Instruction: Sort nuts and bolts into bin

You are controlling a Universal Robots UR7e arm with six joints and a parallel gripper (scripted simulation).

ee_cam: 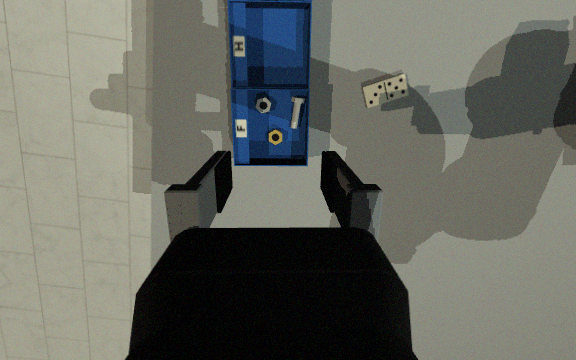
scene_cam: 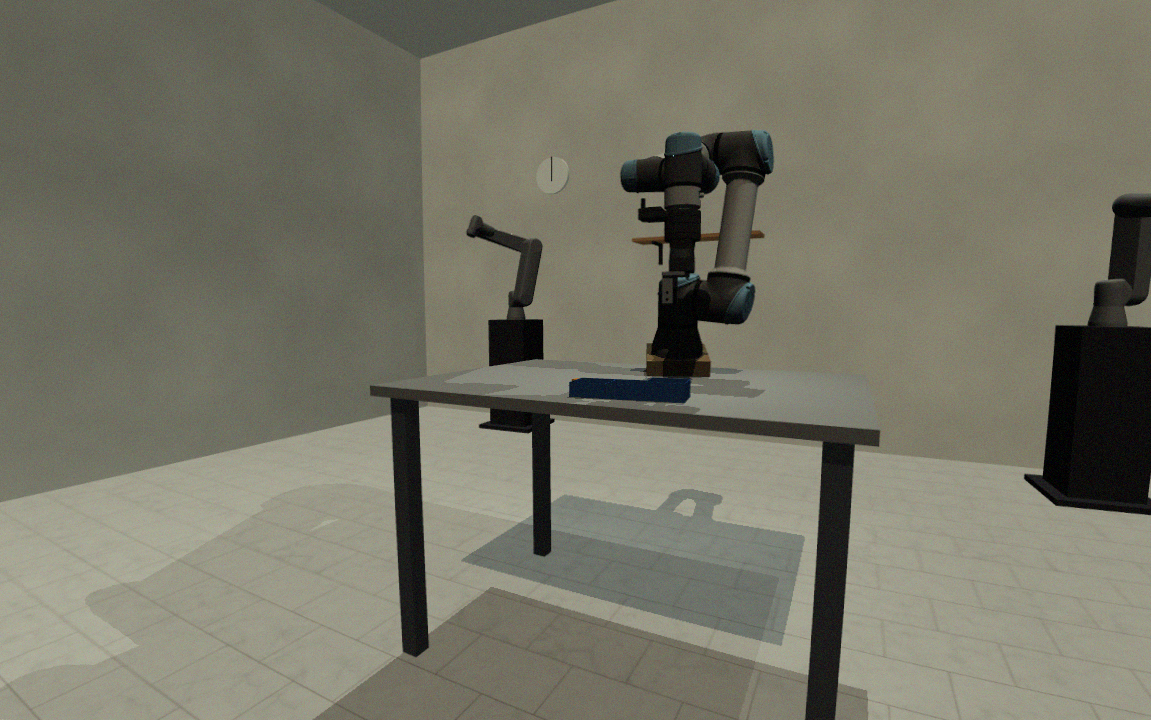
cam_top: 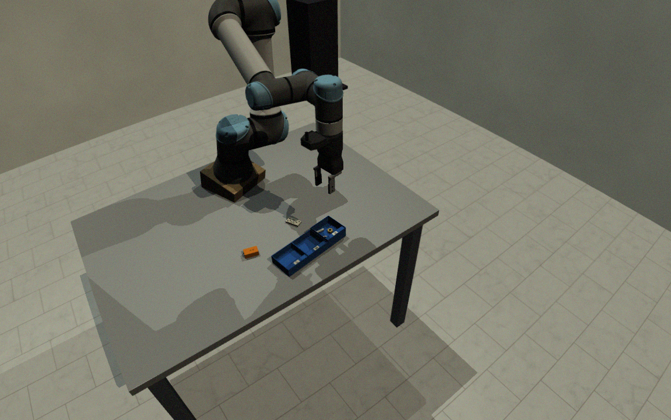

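— Blue is what catches the eye: a long bin tray (cam_top: 288, 263) lies on the grey table (cam_top: 171, 292), near the edge on the side away from the arm's wooden base (cam_top: 233, 189).

— What sits in the compartment marked F (ee_cam: 270, 150)?

— 3 pieces, seen from the wrist camera: a grey nut (ee_cam: 263, 104), a yellow nut (ee_cam: 275, 137) and a silver bolt (ee_cam: 295, 112). All 3 lie on the floor of that end compartment, apart from one another. The next compartment, labelled H (ee_cam: 270, 45), shows only its blue floor.

— And the gripper (cam_top: 325, 184)?

— Spread fully apart and grasping nothing. It hangs above the table, pointing down, beyond the tray's F end — well clear of the tray. In the wrist view its 2 dark fingers frame bare table, with the F compartment just beyond their tips.

— Anything else on the table?

— A white domino (ee_cam: 385, 90) lies flat beside the F end of the tray, apart from it, partly in the arm's shadow. An orange block (cam_top: 250, 251) rests further along, near the tray's other end and not touching it. From the exterior camera only the tray's long blue wall (scene_cam: 631, 388) shows; its contents are hidden there.
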